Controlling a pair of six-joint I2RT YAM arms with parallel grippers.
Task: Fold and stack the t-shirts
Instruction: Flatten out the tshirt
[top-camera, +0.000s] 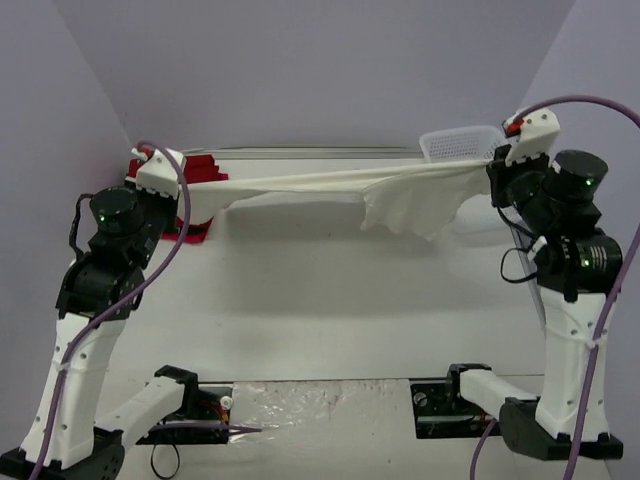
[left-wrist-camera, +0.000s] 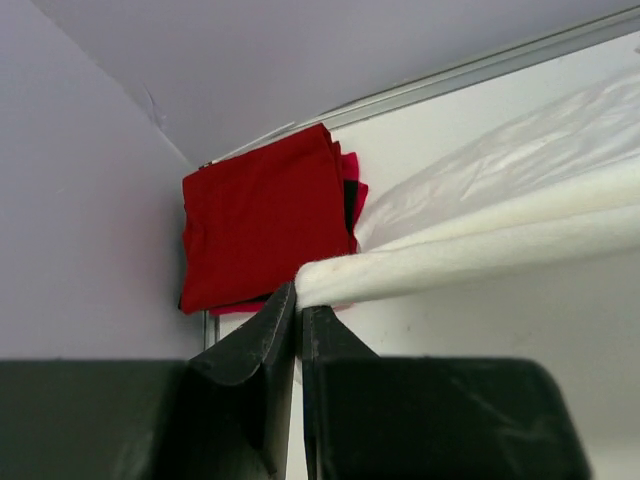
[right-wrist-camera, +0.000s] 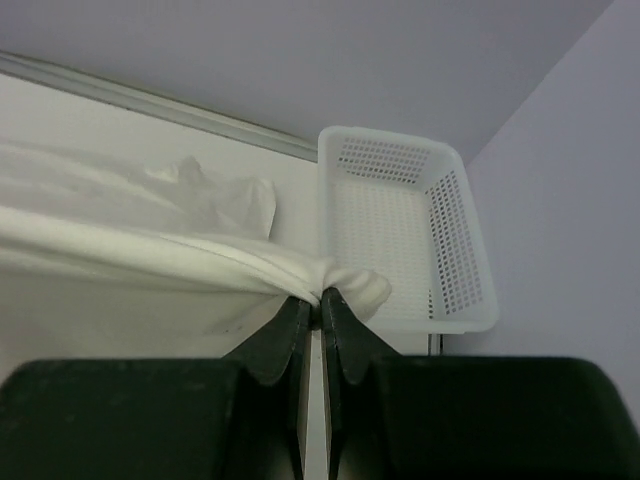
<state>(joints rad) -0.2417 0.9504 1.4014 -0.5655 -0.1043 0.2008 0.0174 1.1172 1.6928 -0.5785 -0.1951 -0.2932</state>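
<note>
Top external: cream-white t-shirt, pulled into a taut band above the table between both raised arms, with loose cloth sagging near its right end.
Left wrist: left gripper pinches the shirt's bunched end. Folded red t-shirts are stacked in the corner behind.
Right wrist: right gripper pinches the other end, beside the white mesh basket.

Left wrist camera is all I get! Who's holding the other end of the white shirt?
Observer: The right gripper, its jaws shut on the cream-white t-shirt's far end.
Operator: Is the shirt lying flat?
Observer: No, it's pulled tight like a rope between the left gripper and the right one, one loose part drooping.
Operator: Anything near the right arm?
Observer: An empty white mesh basket, in the far right corner.
</note>
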